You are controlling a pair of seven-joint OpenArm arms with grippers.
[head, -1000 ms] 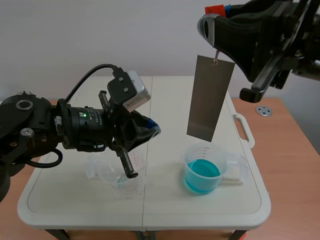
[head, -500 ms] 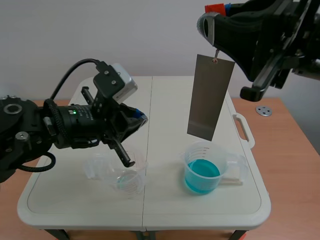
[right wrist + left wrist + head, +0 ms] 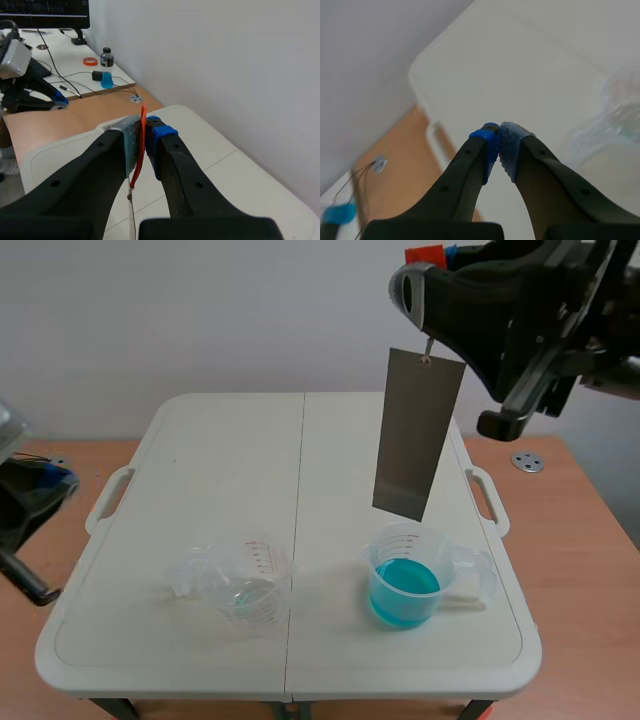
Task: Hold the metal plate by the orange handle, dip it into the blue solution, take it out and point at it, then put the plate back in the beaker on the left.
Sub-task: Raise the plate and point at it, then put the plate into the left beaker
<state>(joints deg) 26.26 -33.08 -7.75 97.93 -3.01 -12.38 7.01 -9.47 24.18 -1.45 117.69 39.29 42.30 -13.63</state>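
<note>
The grey metal plate hangs upright above the beaker of blue solution, its lower edge a little over the rim. My right gripper is shut on the plate's thin orange handle, high at the right gripper in the scene view. The clear beaker stands at the front left of the white table, with only a trace of liquid in it. My left gripper is shut on nothing; the left arm sits at the table's left edge, far from both beakers.
The white table rests on a wooden desk with a small metal disc at the right. A blue-liquid bottle, an orange ring and cables lie on a far bench. The clear beaker shows beside my left gripper.
My left arm has drawn back from above the clear beaker to the table's left edge. The right arm and the hanging plate have hardly moved.
</note>
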